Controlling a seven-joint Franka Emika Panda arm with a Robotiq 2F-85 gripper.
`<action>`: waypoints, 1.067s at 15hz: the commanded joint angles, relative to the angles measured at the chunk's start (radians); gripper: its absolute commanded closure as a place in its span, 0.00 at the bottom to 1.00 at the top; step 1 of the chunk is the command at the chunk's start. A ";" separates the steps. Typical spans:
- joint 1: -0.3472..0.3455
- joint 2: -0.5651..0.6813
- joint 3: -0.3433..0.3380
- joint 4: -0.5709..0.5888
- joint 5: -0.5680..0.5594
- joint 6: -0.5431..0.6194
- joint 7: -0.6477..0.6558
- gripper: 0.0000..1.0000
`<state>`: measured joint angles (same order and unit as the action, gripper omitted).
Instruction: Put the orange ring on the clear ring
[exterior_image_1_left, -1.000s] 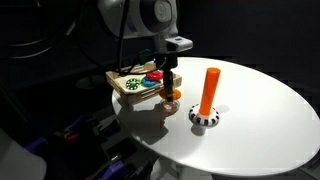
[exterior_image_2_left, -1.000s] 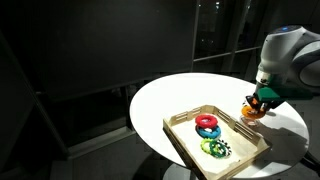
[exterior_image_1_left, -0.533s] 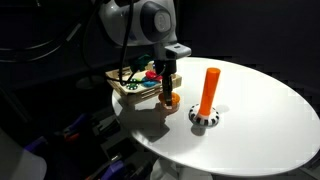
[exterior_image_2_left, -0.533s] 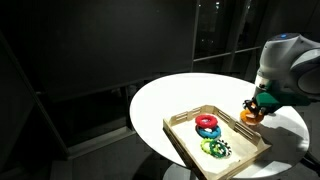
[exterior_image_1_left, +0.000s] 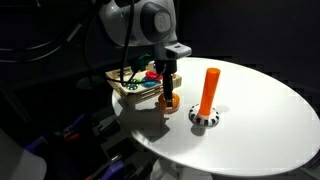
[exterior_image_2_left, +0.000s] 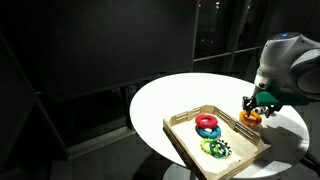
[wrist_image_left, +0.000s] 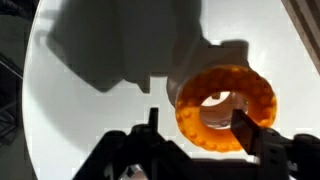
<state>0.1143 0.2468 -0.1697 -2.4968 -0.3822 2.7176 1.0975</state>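
Observation:
The orange ring (wrist_image_left: 225, 105) lies flat on the clear ring, and a greyish glassy edge of the clear ring (wrist_image_left: 173, 87) peeks out under it. My gripper (wrist_image_left: 198, 120) stands open over it. One fingertip (wrist_image_left: 245, 125) reaches into the ring's hole, while a small gap separates the opposite fingertip (wrist_image_left: 152, 115) from the ring's outer edge. In both exterior views the gripper (exterior_image_1_left: 168, 95) (exterior_image_2_left: 252, 106) points straight down onto the orange ring (exterior_image_1_left: 169, 103) (exterior_image_2_left: 250, 117), just beside the tray. The clear ring's edge shows under the orange ring in the first of those views.
A wooden tray (exterior_image_2_left: 180, 128) (exterior_image_1_left: 120, 88) holds a red ring (exterior_image_2_left: 206, 122), a blue ring (exterior_image_2_left: 211, 132) and a green ring (exterior_image_2_left: 212, 148). A tall orange peg (exterior_image_1_left: 208, 90) stands on a striped base (exterior_image_1_left: 204, 118) close to the gripper. The round table's edge (exterior_image_1_left: 150, 140) is near.
The gripper came down with the orange ring to the table beside the tray, and its jaws have since parted from the ring.

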 joint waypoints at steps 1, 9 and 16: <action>-0.012 -0.071 0.022 -0.017 0.066 -0.037 -0.063 0.00; -0.044 -0.184 0.121 0.024 0.318 -0.231 -0.350 0.00; -0.044 -0.261 0.169 0.109 0.491 -0.498 -0.699 0.00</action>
<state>0.0914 0.0260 -0.0217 -2.4259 0.0612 2.3353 0.5195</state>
